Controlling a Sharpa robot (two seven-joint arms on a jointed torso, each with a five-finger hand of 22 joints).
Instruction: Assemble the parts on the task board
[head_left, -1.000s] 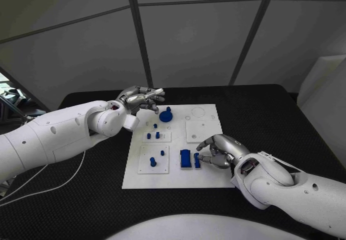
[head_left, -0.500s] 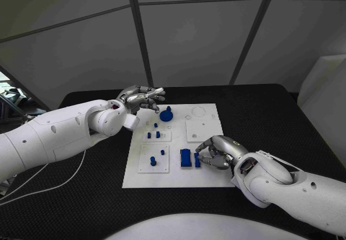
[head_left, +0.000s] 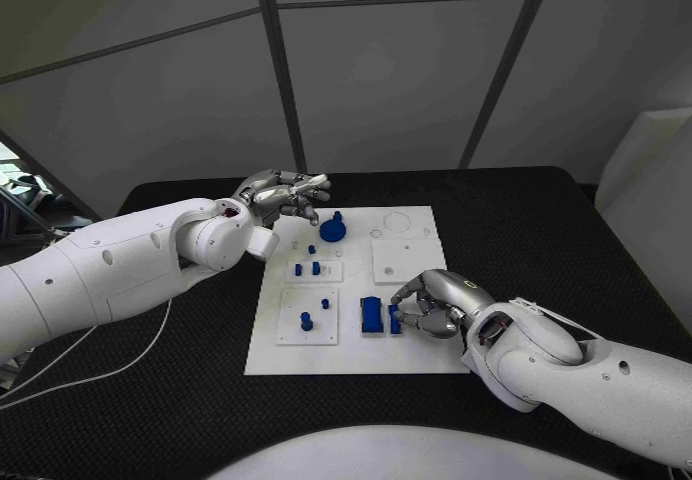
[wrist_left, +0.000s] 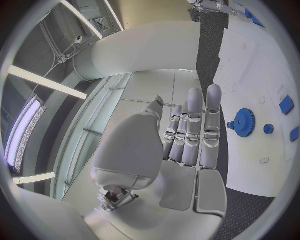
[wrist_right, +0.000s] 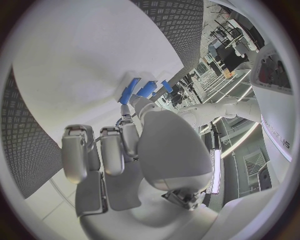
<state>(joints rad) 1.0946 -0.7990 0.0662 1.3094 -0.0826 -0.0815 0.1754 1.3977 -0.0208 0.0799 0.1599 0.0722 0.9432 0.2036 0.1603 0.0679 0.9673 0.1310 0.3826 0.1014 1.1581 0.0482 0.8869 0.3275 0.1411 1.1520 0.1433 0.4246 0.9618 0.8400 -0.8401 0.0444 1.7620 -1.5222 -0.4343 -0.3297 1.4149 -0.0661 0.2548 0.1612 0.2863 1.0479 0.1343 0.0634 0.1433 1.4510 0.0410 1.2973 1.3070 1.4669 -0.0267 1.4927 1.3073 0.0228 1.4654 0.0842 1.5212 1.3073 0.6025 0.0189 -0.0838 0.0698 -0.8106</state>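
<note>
Board: the white task board (head_left: 346, 355) is seen at frame centre, blue parts (head_left: 372, 315) on it.
Right hand (head_left: 437, 303): fingers are closed on a blue bar (head_left: 394, 319), lower right.
Left hand (head_left: 283, 195): held empty, fingers extended, above the blue gear (head_left: 332, 231).

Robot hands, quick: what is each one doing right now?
Left robot hand: open, holding nothing, above the task board's far corner.
Right robot hand: fingers at a narrow blue part; grip cannot be told.

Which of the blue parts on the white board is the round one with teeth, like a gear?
The blue gear at the board's far edge, just beside the left hand. It is a toothed disc with a stub on top; the other blue parts are small pegs or upright blocks.
</note>
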